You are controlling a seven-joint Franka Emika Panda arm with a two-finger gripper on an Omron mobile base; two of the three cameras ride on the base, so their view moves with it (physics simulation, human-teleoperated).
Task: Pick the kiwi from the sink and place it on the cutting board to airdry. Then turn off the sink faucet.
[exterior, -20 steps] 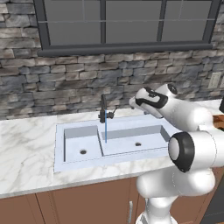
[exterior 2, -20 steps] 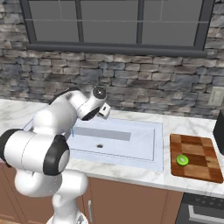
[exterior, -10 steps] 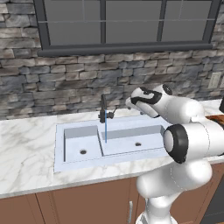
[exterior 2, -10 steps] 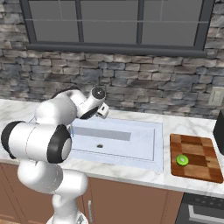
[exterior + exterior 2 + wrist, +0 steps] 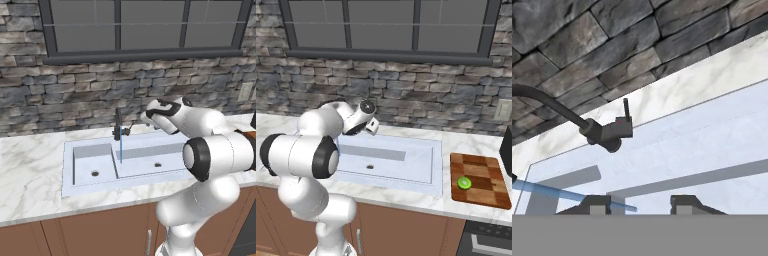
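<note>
While the water's running in a thin blue stream [image 5: 120,150] into the sink [image 5: 130,160], the arm is folded over pretty hard: big elbow joint down in front, forearm sweeping back up and over the basin toward the stone wall, hand pointing at the sink faucet [image 5: 118,127] from its right. From the right base view the hand sits just above the middle of the sink's back edge, wrist cocked.

The pincer [image 5: 641,204] is empty and not touching anything. From the hand camera its two dark tips stand apart with a clear gap between them, so it reads as partly open, nothing in it. The faucet [image 5: 607,132] is up ahead of the tips, small lever sticking up from the body, curved spout running off to the left, blue stream [image 5: 572,196] crossing low in that view.

Kiwi [image 5: 464,183] is already out of the sink, sitting on the cutting board [image 5: 481,177] near its front left part, on the counter [image 5: 471,210] just to the right of the sink, well apart from the hand.
</note>
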